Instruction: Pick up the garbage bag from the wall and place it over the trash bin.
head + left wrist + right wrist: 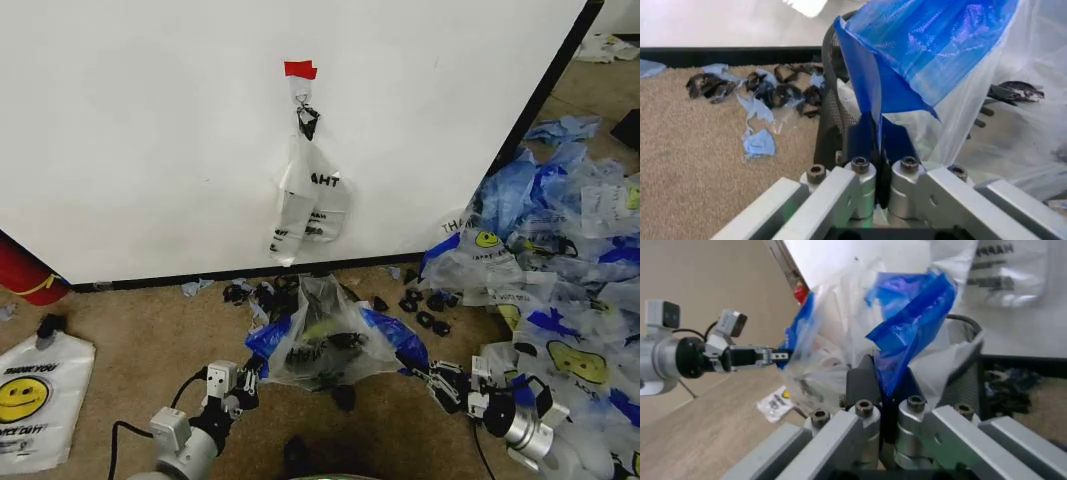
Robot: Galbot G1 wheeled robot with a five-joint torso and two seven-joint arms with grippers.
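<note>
The garbage bag hangs stretched between the two grippers, low over the carpet in front of the wall, its long axis running left to right and its clear body bulging upward between the two blue handle strips. The left gripper has its fingers pressed together on the bag's left blue strip; in the left wrist view the jaws stand shut with the blue plastic rising straight out from between them. The right gripper likewise pinches the right blue strip, and in the right wrist view its fingers are closed on a fold of blue film, with the left gripper seen farther off holding the opposite edge. The bag is spread over the trash bin, whose black mesh wall shows just beside the left fingers and whose rim shows near the right ones; from the head view the bin lies mostly hidden beneath the plastic. Farther away, a narrower clear bag with the letters "AHT" hangs on the wall from a piece of red tape. Dark scraps and blue shreds litter the carpet near the wall's black base strip. To the right lies a heap of loose bags; at near left lies a white smiley bag, and a red cylinder stands at the far left.
</note>
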